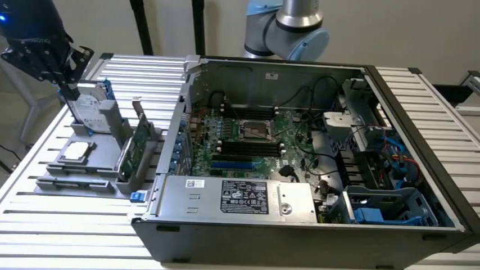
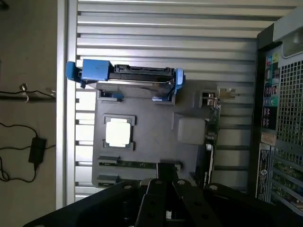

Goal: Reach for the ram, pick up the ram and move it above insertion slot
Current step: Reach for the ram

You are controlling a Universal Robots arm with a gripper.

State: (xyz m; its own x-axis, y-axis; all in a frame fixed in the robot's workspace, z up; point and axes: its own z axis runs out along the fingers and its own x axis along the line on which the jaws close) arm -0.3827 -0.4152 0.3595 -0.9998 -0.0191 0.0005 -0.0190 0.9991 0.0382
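Exterior view. Upper left of frame: black gripper (image 1: 69, 93), matte, angular linkages, slim fingers pressed together and pointing down, hanging over a grey moulded fixture (image 1: 101, 160). Behind the tips: silver hard drive (image 1: 89, 107) standing on edge, blue plastic rails. On the fixture's flat middle: square processor (image 1: 77, 151) with a pale metal lid. At the fixture's right edge: tall green card (image 1: 135, 147), upright, thin metal bracket at its far end. Under it all: table (image 1: 67, 225) of ribbed aluminium slats, bright and striped. Centre to right: open computer case (image 1: 300, 242), dark sheet-metal walls. Inside: green motherboard (image 1: 289, 126), a row of long black slots (image 1: 251, 147), loose black cables. Lower centre: boxy silver power supply (image 1: 240, 197) with a black label. Top centre: rounded grey and pale-blue arm joint (image 1: 293, 28).

Wrist view. Grey fixture (image 2: 151, 118) seen from above. Hard drive (image 2: 128, 75) edge-on between its blue rails. Processor (image 2: 117, 132) a glaring white square. The ram (image 2: 135, 164): long, narrow, thin green strip, seated in a slot at the fixture's end opposite the hard drive, past the processor. Closed gripper (image 2: 165, 171) tips well above the strip; no contact. Green card (image 2: 211, 127) edge-on, perforated case wall (image 2: 284, 118) alongside
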